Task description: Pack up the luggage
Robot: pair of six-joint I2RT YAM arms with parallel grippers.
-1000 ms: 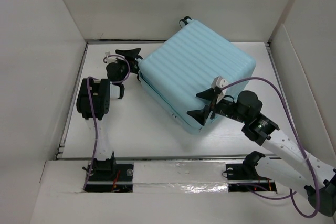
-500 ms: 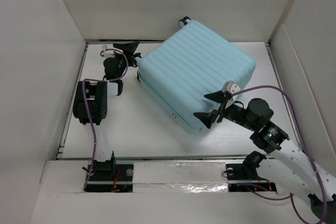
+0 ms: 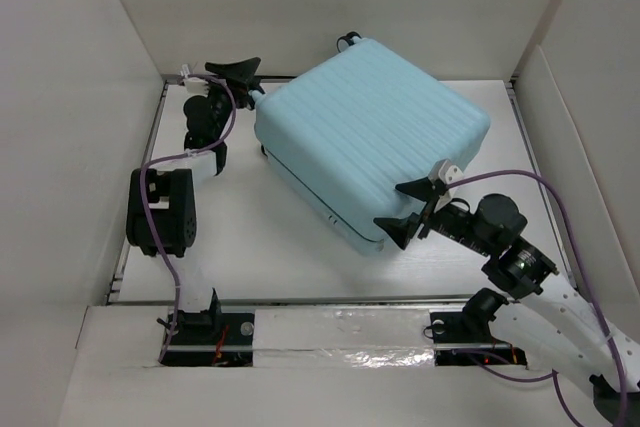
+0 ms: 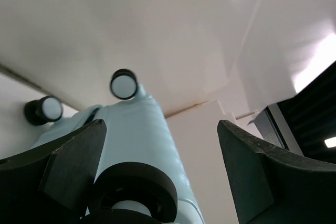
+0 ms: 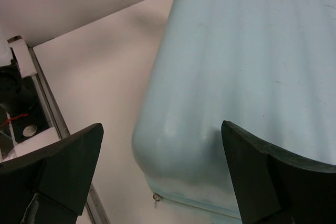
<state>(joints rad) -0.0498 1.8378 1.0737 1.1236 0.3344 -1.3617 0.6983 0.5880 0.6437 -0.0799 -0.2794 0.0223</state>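
Pale blue and ribbed, the small hard-shell suitcase (image 3: 370, 152) lies flat on the white counter (image 3: 250, 247), turned at a slant, toward the back. Its two halves are shut together, and no loose things to pack show around it, so I think the filling part is done. A tiny zip pull (image 5: 156, 198) hangs at the near corner. I cannot tell if the zip runs all the way round.

The left end effector (image 3: 240, 85) is at the far left corner. Its jaws are wide apart, with a black-and-white wheel (image 4: 131, 190) between them, and it seems to hold the suitcase there. The right end effector (image 3: 405, 211) is wide too, just beside the near corner, empty. Maybe zipping or standing it up is left.
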